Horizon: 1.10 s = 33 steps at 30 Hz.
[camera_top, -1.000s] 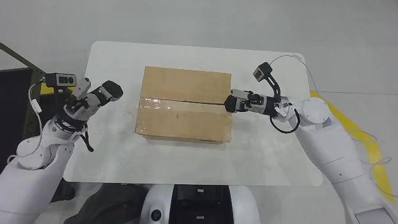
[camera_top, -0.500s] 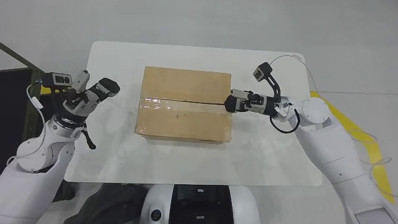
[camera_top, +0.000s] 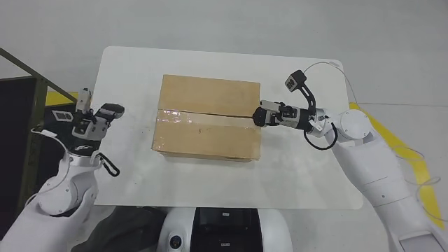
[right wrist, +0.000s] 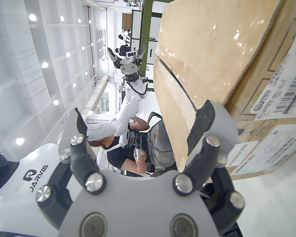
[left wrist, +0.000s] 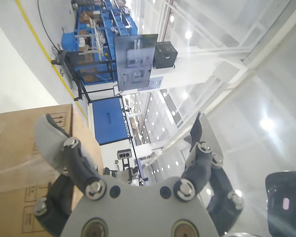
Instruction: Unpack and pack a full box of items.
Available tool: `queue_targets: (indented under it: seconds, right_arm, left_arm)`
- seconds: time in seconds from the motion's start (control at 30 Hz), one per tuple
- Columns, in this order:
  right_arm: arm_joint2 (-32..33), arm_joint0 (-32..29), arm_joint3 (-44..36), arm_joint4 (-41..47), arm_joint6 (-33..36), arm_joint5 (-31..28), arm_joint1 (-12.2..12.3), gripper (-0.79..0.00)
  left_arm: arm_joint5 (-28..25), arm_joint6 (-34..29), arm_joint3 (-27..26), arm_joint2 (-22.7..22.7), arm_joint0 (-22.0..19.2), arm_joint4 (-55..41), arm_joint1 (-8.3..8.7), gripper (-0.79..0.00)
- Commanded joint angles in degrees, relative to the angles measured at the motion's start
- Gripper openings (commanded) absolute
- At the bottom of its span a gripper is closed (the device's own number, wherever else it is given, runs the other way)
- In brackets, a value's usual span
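Top view, box: a closed cardboard box (camera_top: 206, 117) with clear tape (camera_top: 203, 113) along its top seam sits in the middle of a white table (camera_top: 308, 175).
Top view, right gripper: the right gripper (camera_top: 257, 114) has its fingertips at one end of the box, level with the taped seam.
Top view, left gripper: the left gripper (camera_top: 106, 111) is near the table's edge, its fingertips well apart from the box's other end.
Left wrist view, left fingers: the left fingers (left wrist: 49, 136) are spread wide with nothing between them. The box shows behind one finger.
Right wrist view, right fingers: the right fingers (right wrist: 202, 124) are spread and grip nothing. One pad lies against the box's end edge beside the seam, and the other finger stands clear.
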Motion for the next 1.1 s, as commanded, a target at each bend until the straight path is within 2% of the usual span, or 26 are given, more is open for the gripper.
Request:
queue_targets:
  seconds: [0.0,0.13,0.37,0.83,1.07]
  right_arm:
    - [0.00,0.00,0.00,0.00,0.00,0.00,0.00,0.000]
    - [0.00,0.00,0.00,0.00,0.00,0.00,0.00,0.000]
    - [0.00,0.00,0.00,0.00,0.00,0.00,0.00,0.000]
    - [0.00,0.00,0.00,0.00,0.00,0.00,0.00,0.000]
    - [0.00,0.00,0.00,0.00,0.00,0.00,0.00,0.000]
  left_arm:
    - [-0.26,2.09,-0.24,0.68,0.90,2.86,-0.41,0.000]
    - [1.72,1.21,-0.49,3.56,0.85,5.14,-1.05,0.000]
    - [3.64,-3.35,2.87,6.31,-1.60,3.85,-1.85,0.000]
    - [4.71,-5.37,3.50,5.94,-1.84,1.32,-2.23,0.000]
    - [6.17,-7.37,7.26,0.92,0.51,-3.45,-2.62,0.000]
